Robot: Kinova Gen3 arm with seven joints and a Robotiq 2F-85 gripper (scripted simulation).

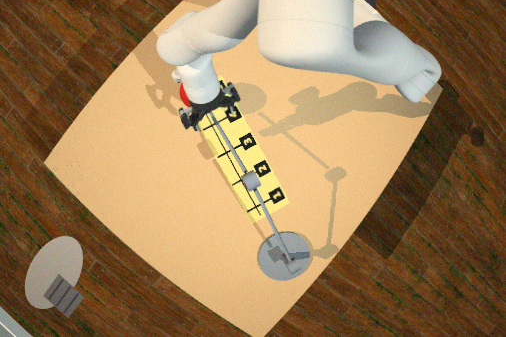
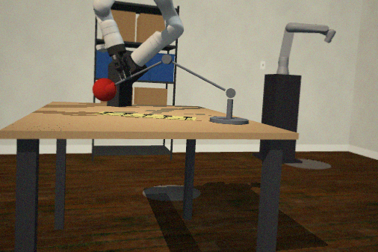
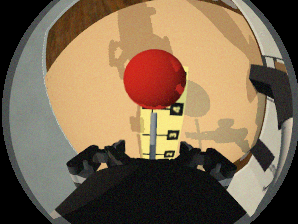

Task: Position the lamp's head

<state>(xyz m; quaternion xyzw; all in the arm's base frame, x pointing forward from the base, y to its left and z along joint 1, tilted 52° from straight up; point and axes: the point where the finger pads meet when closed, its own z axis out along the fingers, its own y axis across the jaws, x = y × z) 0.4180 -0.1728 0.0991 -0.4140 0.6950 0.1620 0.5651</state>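
The lamp stands with its round grey base [image 1: 284, 255] at the near right of the bench, also seen in the side view [image 2: 228, 120]. Its two thin rods meet at a raised elbow joint [image 2: 166, 58]. The red ball head [image 2: 104, 89] hangs roughly one head-width above the bench, past mark 4 [image 1: 233, 115] at the far end of the yellow numbered strip [image 1: 245, 157]. My gripper [image 1: 209, 107] is open. Its fingers straddle the rod just behind the head without gripping it. In the wrist view the head [image 3: 154, 76] sits ahead of the spread fingers. My wrist hides most of the head from above.
Marks 1 [image 1: 276, 195], 2 [image 1: 262, 169] and 3 [image 1: 248, 141] lie along the strip. A shelf with boxes [image 2: 136, 42] stands behind the bench. A second grey arm on a black pedestal [image 2: 282, 106] stands to the right. A grey disc [image 1: 53, 272] lies on the floor.
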